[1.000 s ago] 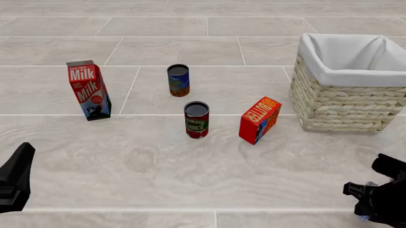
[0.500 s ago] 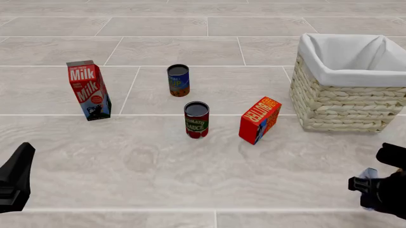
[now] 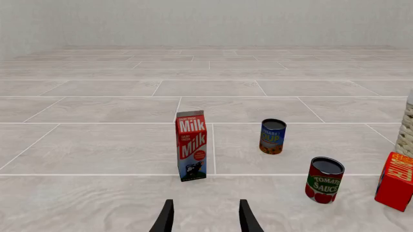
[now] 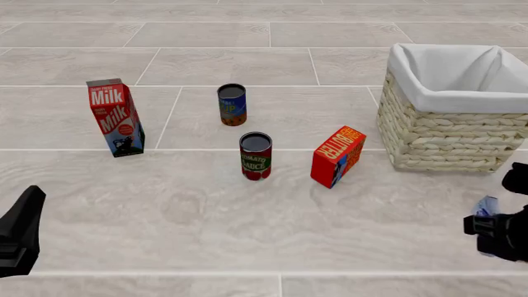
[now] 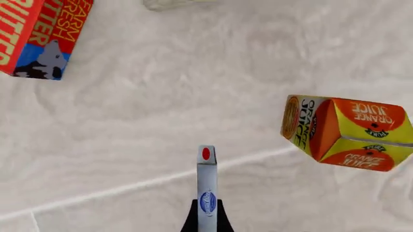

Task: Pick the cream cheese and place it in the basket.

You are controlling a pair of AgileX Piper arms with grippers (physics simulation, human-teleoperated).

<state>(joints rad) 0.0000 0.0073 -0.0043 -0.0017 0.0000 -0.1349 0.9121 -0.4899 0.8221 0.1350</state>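
right gripper (image 5: 206, 220) is clamped on the cream cheese (image 5: 206, 181), held above the floor | left gripper (image 3: 205, 217) is held apart, empty | basket (image 4: 446, 133) is seen beyond

Your left gripper (image 3: 206, 217) has two slim, matte black, tapering fingers (image 3: 165, 218); your right gripper (image 4: 499, 232) is blocky, angular black casing without visible markings.

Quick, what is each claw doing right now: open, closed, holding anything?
Left gripper: open, holding nothing.
Right gripper: closed on the cream cheese.
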